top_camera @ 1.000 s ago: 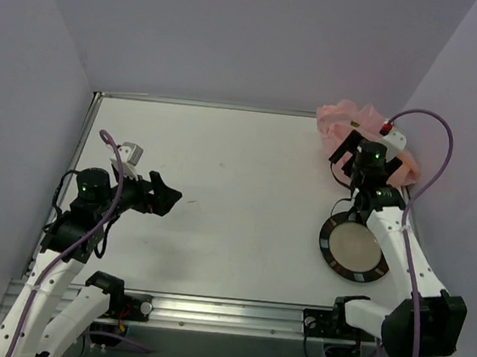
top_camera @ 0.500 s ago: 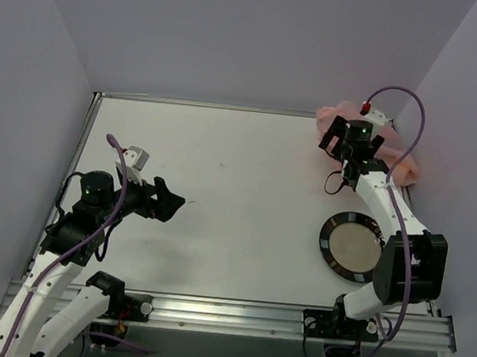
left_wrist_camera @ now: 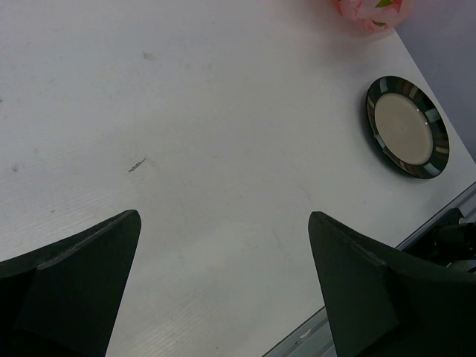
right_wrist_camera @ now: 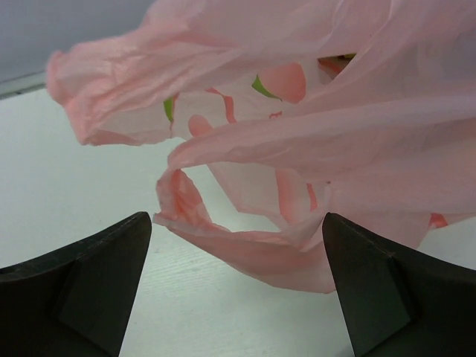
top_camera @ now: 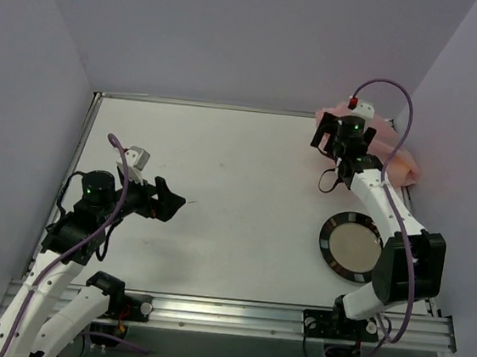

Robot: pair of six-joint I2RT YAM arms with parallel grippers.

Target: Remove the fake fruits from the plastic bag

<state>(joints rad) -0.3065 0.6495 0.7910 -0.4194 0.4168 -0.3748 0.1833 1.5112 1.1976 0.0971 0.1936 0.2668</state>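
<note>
The pink plastic bag [top_camera: 404,166] lies crumpled in the far right corner of the table. In the right wrist view it [right_wrist_camera: 312,149] fills the upper frame, its loose folds hanging just in front of the fingers. Small green patches [right_wrist_camera: 169,109] show through the plastic; I see no grape bunch or mango-like fruit. My right gripper [top_camera: 334,143] is open and empty at the bag's left edge, its jaws wide on either side of a low fold [right_wrist_camera: 236,219]. My left gripper [top_camera: 172,199] is open and empty over the bare table at the left [left_wrist_camera: 223,216].
A round black-rimmed plate [top_camera: 351,247] with a beige centre sits near the front right; it also shows in the left wrist view [left_wrist_camera: 405,126]. The bag's corner shows at that view's top edge [left_wrist_camera: 372,9]. Lilac walls close in the back and sides.
My right arm has shifted slightly back and to the left and now faces the bag. My left gripper has shifted slightly forward and stays open.
</note>
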